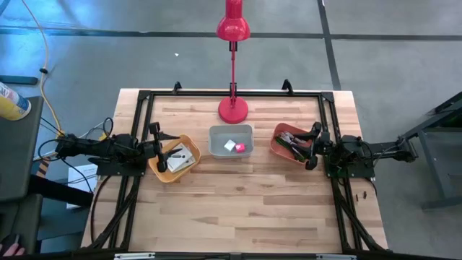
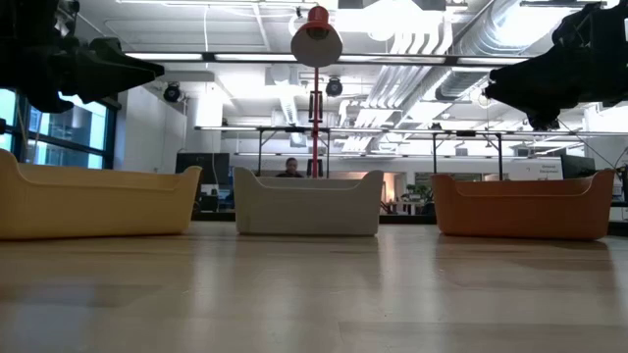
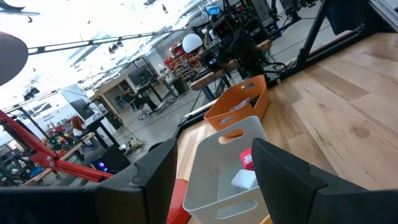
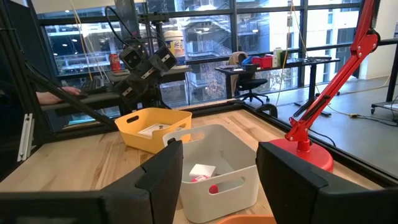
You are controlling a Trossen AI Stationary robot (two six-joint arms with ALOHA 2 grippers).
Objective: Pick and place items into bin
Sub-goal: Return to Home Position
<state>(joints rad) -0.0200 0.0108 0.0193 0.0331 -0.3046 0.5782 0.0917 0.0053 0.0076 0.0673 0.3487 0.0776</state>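
A grey bin point(image 1: 219, 141) stands at mid-table with a white cube point(image 1: 229, 145) and a pink cube point(image 1: 242, 149) lying on its floor. To its left a yellow bin point(image 1: 189, 140) holds white cards point(image 1: 185, 153) and a dark piece. To its right an orange bin point(image 1: 280, 134) holds a green stick point(image 1: 294, 148) and dark bits. My left gripper point(image 1: 167, 150) hovers open over the yellow bin and points at the grey bin point(image 3: 211, 180). My right gripper point(image 1: 309, 146) hovers open over the orange bin. Both are empty.
A red desk lamp stands with its base point(image 1: 233, 110) just behind the grey bin, its stem rising over it. A black frame point(image 1: 231, 92) runs along the table's far and side edges. Bare wood stretches from the bins to the near edge point(image 1: 238, 217).
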